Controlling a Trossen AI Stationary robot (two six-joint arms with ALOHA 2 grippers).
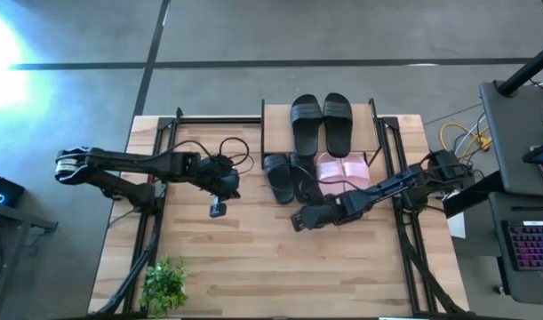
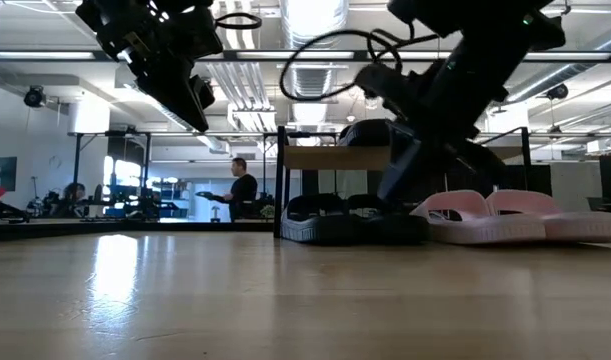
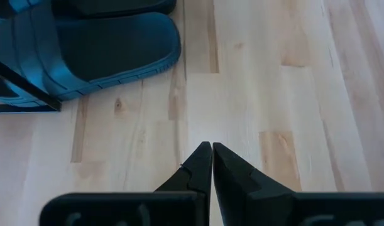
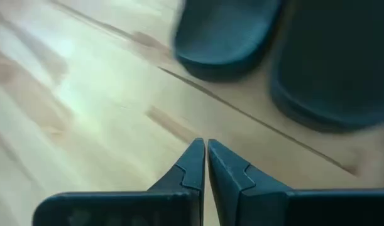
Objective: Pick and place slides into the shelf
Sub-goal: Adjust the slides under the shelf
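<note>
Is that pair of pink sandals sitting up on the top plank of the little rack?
No, the pink sandals lie low, at tabletop level; two black sandals occupy the rack's top plank.

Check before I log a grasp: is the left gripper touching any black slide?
Apart. In the left wrist view the shut left gripper points at bare wood, well short of the black slide.

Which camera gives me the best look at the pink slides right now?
The high view: the pink slides show in part from above, lying side by side at the shelf, right of the black slides. The low view shows them only side-on, on the table. Neither wrist view shows them; both see only black slides.
</note>
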